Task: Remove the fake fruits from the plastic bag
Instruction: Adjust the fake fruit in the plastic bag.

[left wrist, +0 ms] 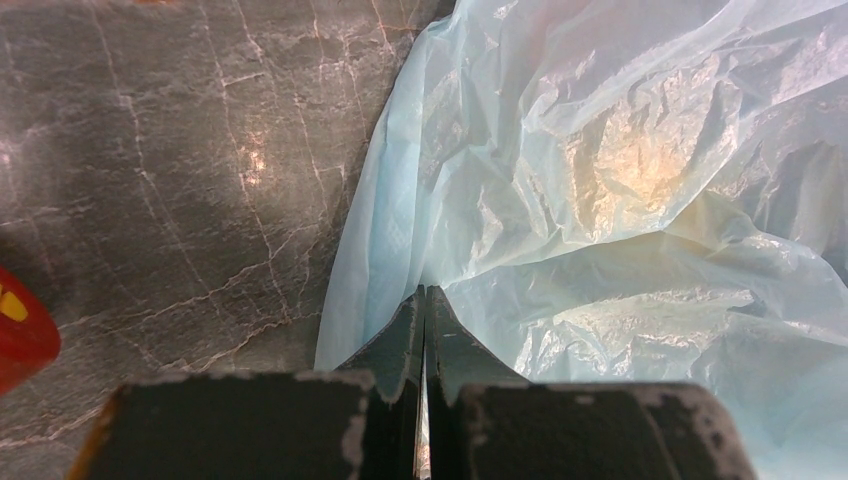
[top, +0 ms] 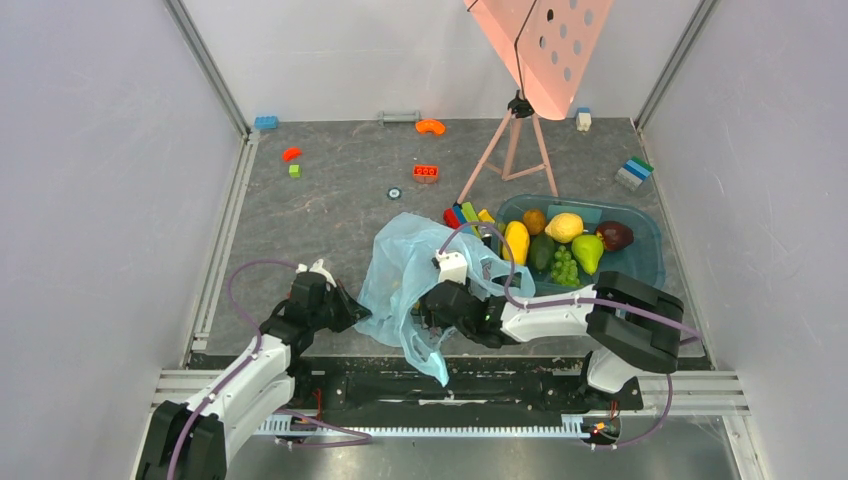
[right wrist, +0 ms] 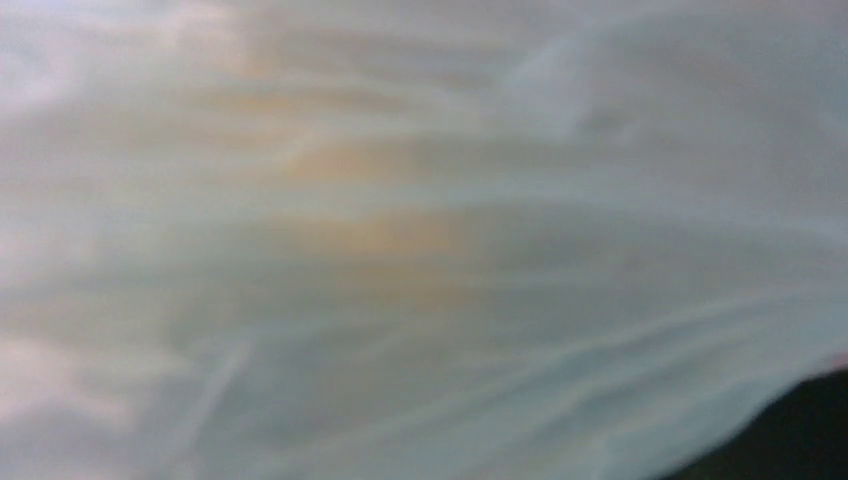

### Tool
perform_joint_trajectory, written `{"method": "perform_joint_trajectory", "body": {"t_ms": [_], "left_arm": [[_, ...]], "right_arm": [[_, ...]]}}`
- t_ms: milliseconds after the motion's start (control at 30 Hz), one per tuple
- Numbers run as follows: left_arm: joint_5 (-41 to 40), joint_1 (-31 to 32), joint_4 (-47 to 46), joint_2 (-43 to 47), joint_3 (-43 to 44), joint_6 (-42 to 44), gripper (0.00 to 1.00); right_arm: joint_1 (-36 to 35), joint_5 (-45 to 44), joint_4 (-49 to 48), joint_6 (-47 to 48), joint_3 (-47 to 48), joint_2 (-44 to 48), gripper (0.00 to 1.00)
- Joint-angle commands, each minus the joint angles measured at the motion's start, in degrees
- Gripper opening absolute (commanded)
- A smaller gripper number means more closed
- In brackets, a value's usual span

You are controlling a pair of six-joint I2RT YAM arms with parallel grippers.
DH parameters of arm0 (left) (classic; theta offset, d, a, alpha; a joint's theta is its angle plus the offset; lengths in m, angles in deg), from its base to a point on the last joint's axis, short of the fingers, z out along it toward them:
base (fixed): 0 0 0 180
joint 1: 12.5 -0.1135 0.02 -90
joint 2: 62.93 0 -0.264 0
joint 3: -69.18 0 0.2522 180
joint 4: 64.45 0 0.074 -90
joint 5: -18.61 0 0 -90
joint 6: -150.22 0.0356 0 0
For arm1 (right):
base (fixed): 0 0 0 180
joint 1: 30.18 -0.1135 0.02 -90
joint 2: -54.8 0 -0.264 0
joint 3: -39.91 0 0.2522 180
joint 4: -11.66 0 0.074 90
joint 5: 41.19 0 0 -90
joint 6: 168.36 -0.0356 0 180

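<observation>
The light blue plastic bag [top: 400,270] lies crumpled at the near middle of the table. My left gripper [top: 356,316] is shut on the bag's left edge, and in the left wrist view its fingers [left wrist: 424,300] pinch the film [left wrist: 620,200]. My right gripper [top: 436,308] reaches into the bag from the right, its fingertips hidden by plastic. The right wrist view is filled with blurred bag film [right wrist: 420,240] with a faint orange tint. A lemon [top: 565,227], pear [top: 588,253], maroon fruit [top: 614,235] and small orange [top: 535,221] sit in the teal tub [top: 648,262].
The tub also holds green grapes [top: 563,268] and a long yellow fruit [top: 516,242]. A pink tripod [top: 515,150] with a perforated panel stands behind it. Toy bricks [top: 425,173] are scattered at the back and beside the tub. A red piece [left wrist: 20,335] lies left of my left gripper.
</observation>
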Motion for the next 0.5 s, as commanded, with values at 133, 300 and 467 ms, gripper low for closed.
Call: {"method": "perform_joint_trajectory", "body": {"t_ms": [133,300,467], "left_arm": [[-0.5,0.1,0.7,0.3,0.3,0.3,0.02],[-0.4,0.1,0.4,0.0,0.6,0.2,0.02],[-0.3,0.1,0.2,-0.3,0.9,0.3,0.02]], "right_arm": [[0.2,-0.4,-4.0,1.4,-2.1,4.4,0.53],[0.2,-0.5,-3.7,4.4,-2.8,10.4,0.52],[0.2,-0.4,-2.7,5.7,-4.1,17.4,0.51]]}}
